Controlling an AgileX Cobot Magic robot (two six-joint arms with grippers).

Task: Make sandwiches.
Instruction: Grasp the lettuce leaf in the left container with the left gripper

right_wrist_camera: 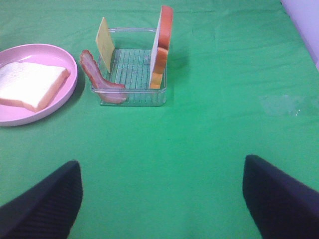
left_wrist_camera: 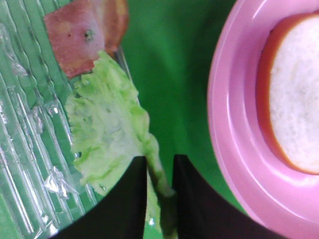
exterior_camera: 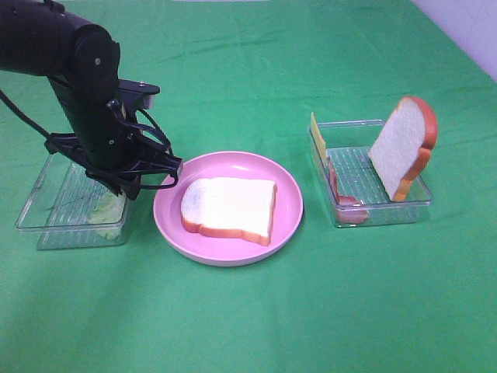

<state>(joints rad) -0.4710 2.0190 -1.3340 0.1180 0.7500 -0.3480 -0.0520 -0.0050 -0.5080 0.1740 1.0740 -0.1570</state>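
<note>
Though flat — wht slice (exterior_camera: 229,208), orng crust

No text, label, brand, number or sign can be read in any of the three views.
</note>
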